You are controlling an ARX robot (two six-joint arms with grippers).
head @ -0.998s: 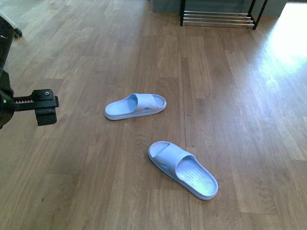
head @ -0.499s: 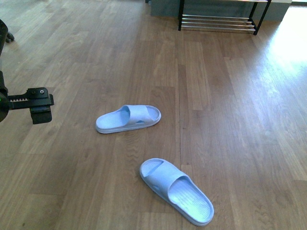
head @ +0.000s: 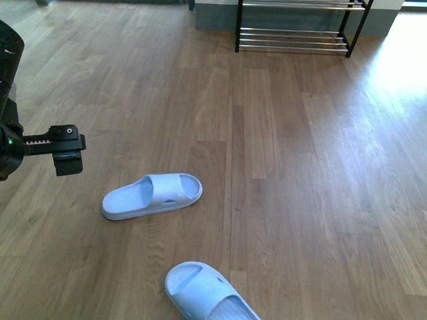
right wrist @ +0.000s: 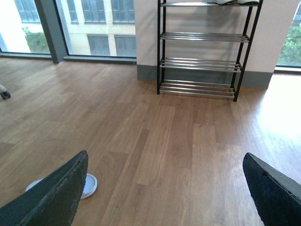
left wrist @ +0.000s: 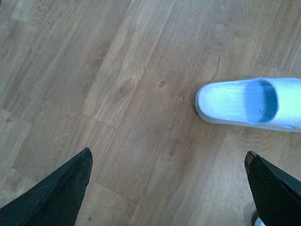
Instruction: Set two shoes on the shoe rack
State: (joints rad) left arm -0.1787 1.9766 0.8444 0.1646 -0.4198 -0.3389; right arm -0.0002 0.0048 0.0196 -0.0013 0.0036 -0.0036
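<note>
Two pale blue slide sandals lie apart on the wooden floor. One shoe (head: 152, 196) is left of centre, and the left wrist view shows it (left wrist: 249, 101) ahead of the fingers. The other shoe (head: 207, 293) is cut off by the bottom edge. The right wrist view shows a rounded shoe end (right wrist: 87, 184) beside one finger. The shoe rack (head: 292, 25) stands far back against the wall; in the right wrist view the rack (right wrist: 204, 47) shows its chrome tiers. My left gripper (head: 67, 157) (left wrist: 167, 188) hovers open, left of the nearer sandal. My right gripper (right wrist: 164, 188) is open over bare floor.
Wooden plank floor (head: 300, 187) stretches between the sandals and the rack. Large windows (right wrist: 94, 23) and a grey skirting run along the back wall. A bright sun patch (head: 400, 60) lies on the floor at the right.
In the front view both sandals have slid down and to the left, the nearer one now cut by the bottom edge. More of the rack shows. The left gripper holds about the same place.
</note>
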